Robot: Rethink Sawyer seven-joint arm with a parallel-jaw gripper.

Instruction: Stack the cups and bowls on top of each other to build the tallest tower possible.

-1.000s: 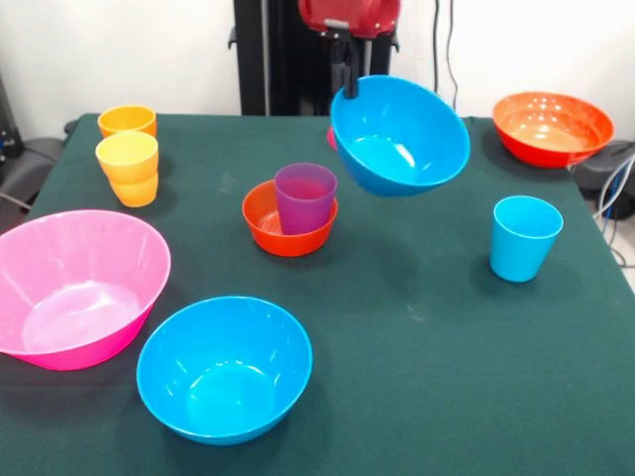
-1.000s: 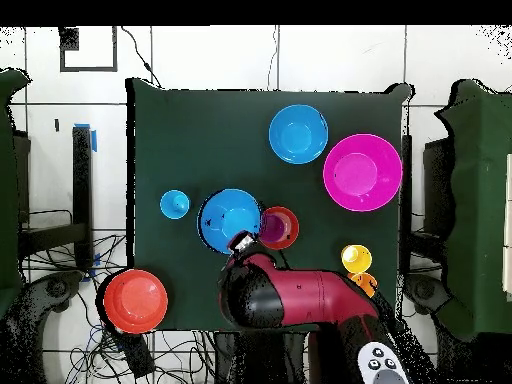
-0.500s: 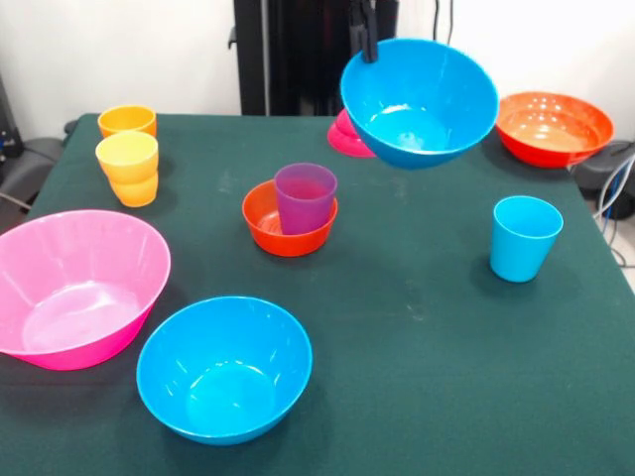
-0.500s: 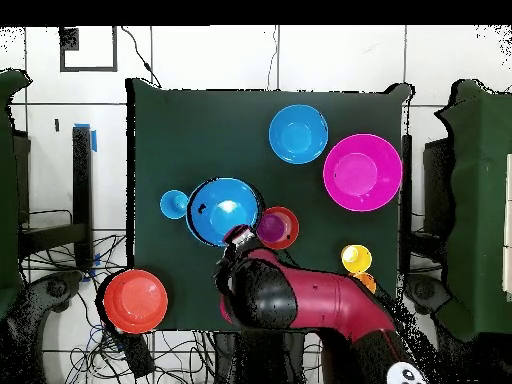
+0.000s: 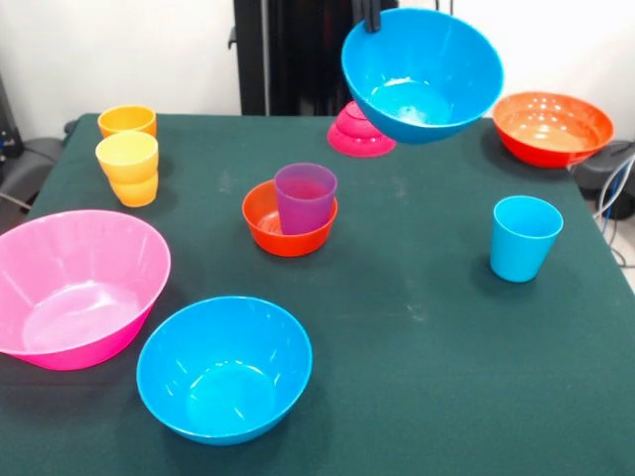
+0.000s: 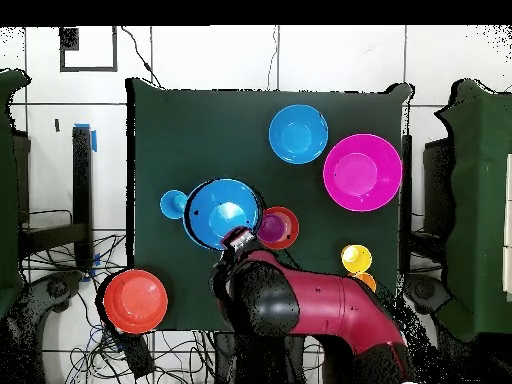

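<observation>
My gripper (image 5: 372,15) is shut on the rim of a medium blue bowl (image 5: 422,74) and holds it tilted, high above the table's far side. In the overhead view the gripper (image 6: 238,238) and this bowl (image 6: 226,212) show too. A small magenta bowl (image 5: 360,132) lies upside down below it. A purple cup (image 5: 305,196) stands in the small orange-red bowl (image 5: 288,233). The second blue bowl (image 5: 224,367) and the large pink bowl (image 5: 74,286) sit near the front. A light blue cup (image 5: 524,236) stands at the right.
A wide orange bowl (image 5: 552,126) sits at the far right corner. An orange cup (image 5: 127,121) and a yellow-orange cup (image 5: 127,159) stand at the far left. The robot's red arm (image 6: 310,305) reaches over the table's base side in the overhead view.
The gripper has lifted the blue bowl higher and a little to the right in the front view. The magenta bowl that it hid now shows.
</observation>
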